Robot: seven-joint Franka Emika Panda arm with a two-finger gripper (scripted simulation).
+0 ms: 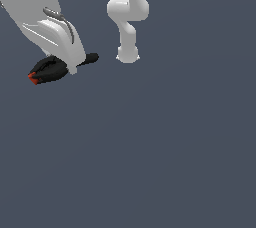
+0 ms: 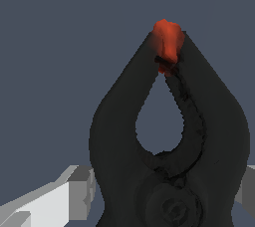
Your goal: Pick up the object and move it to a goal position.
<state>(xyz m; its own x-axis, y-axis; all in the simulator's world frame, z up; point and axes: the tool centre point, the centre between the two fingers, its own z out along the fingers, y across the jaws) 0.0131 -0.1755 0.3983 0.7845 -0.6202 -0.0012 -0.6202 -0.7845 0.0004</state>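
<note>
The black spring clamp sits under my white gripper at the exterior view's upper left. Its red-tipped jaw points to that view's left, and one black handle sticks out to the right of the fingers. In the wrist view the clamp fills the frame with its red tip pointing away from the wrist. A white finger presses on one side of the clamp and the other finger touches the opposite side. The gripper is shut on the clamp. I cannot tell whether the clamp is off the surface.
The arm's white base and lower links stand at the back middle of the exterior view. A plain dark grey surface spreads all around.
</note>
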